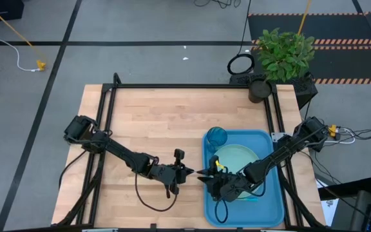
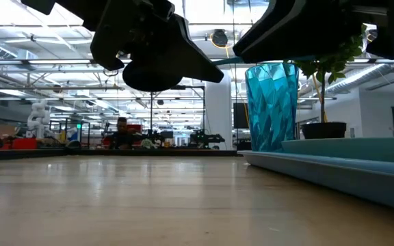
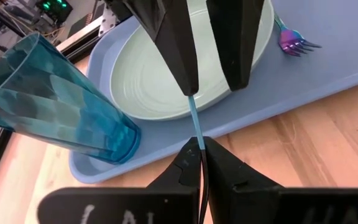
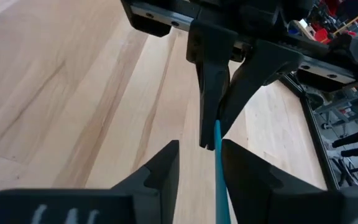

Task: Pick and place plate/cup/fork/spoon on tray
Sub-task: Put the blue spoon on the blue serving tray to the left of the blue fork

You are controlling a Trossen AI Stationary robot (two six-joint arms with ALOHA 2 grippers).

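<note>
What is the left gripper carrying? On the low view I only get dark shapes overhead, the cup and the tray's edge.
Observer: The left gripper is shut on a thin light blue handle, at the edge of the tray.
Operator: Fork or spoon?
Observer: Likely the spoon. Its working end is hidden, but the fork lies on the tray beside the plate.
Operator: Where is the right gripper?
Observer: The right gripper faces the left one tip to tip, its fingers open on either side of that handle.
</note>
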